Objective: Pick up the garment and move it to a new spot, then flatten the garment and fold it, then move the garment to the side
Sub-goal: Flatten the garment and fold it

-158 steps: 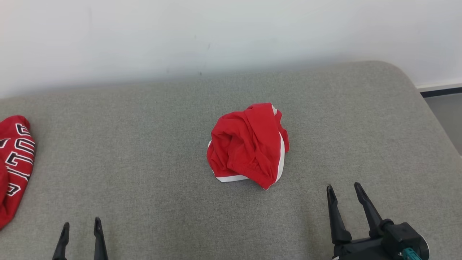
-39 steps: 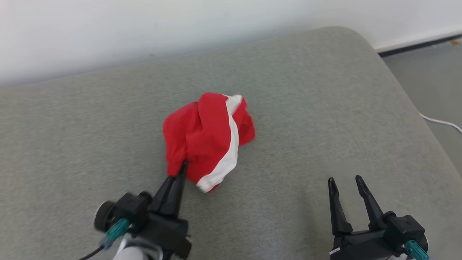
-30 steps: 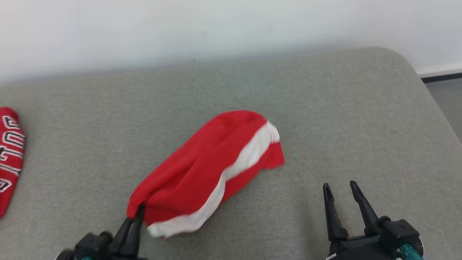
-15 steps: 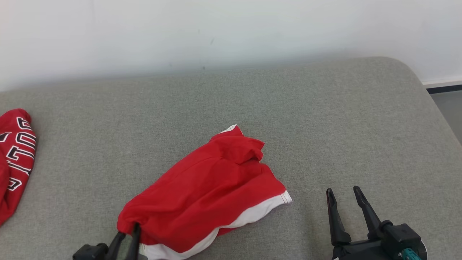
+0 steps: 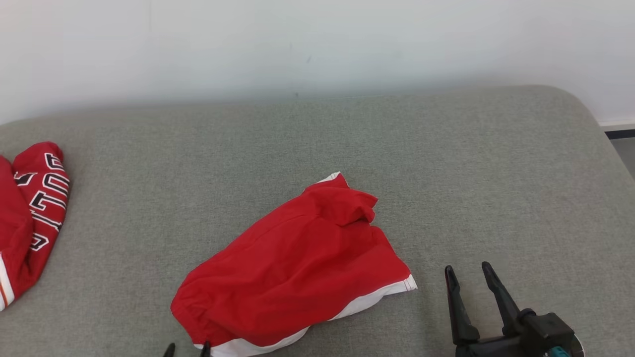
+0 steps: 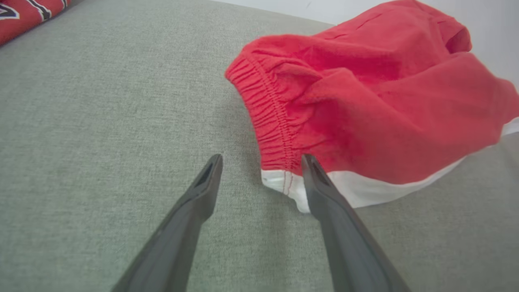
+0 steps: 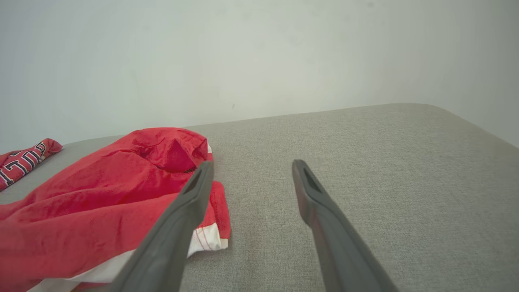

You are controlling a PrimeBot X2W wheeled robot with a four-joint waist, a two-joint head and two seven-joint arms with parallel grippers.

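The garment (image 5: 297,263) is a pair of red shorts with a white hem, lying stretched and rumpled near the front of the grey cushion (image 5: 446,163). Just short of the garment's elastic waistband (image 6: 275,129), my left gripper (image 6: 261,160) stands open with nothing between its fingers; only its tips (image 5: 187,348) peek over the bottom edge of the head view. To the right of the garment (image 7: 101,202), my right gripper (image 5: 466,272) is open and empty, its fingers (image 7: 190,194) pointing at the wall.
A second red garment with black-and-white lettering (image 5: 30,213) lies at the cushion's far left edge. The white wall (image 5: 317,44) runs behind the cushion. At the right the cushion rounds off toward the floor (image 5: 626,153).
My left gripper dragged the garment toward the front left, spreading it out, then opened and let go of the waistband and drew back. The right gripper has just begun to move. The camera shifted.
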